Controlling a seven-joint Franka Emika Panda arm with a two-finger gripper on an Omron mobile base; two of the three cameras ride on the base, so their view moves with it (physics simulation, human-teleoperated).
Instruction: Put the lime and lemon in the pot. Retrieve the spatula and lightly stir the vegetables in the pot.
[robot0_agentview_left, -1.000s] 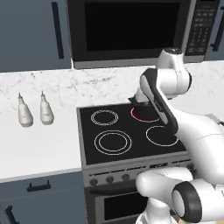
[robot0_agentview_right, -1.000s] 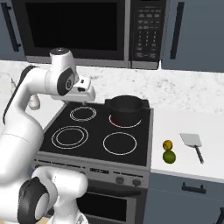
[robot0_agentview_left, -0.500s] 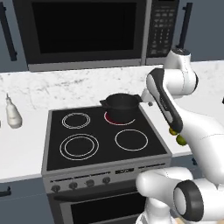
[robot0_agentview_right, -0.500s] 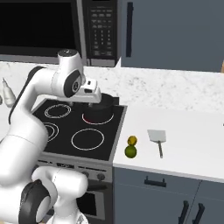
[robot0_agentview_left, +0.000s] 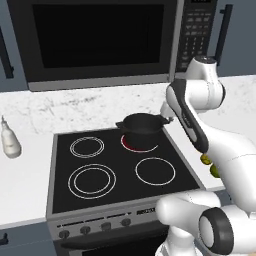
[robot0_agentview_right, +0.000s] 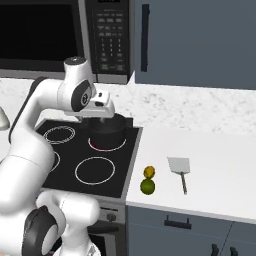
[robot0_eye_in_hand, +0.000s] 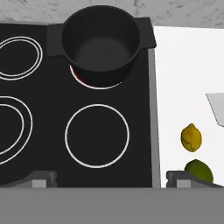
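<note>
Lemon (robot0_eye_in_hand: 191, 137) right of wide-open gripper (robot0_eye_in_hand: 112, 177) — lime (robot0_eye_in_hand: 199, 170) beside.

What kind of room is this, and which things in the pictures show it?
It looks like a home kitchen, though a rendered one. A black stove with ring burners carries a pot, a microwave hangs above it, and a white marble-look counter runs alongside.
</note>
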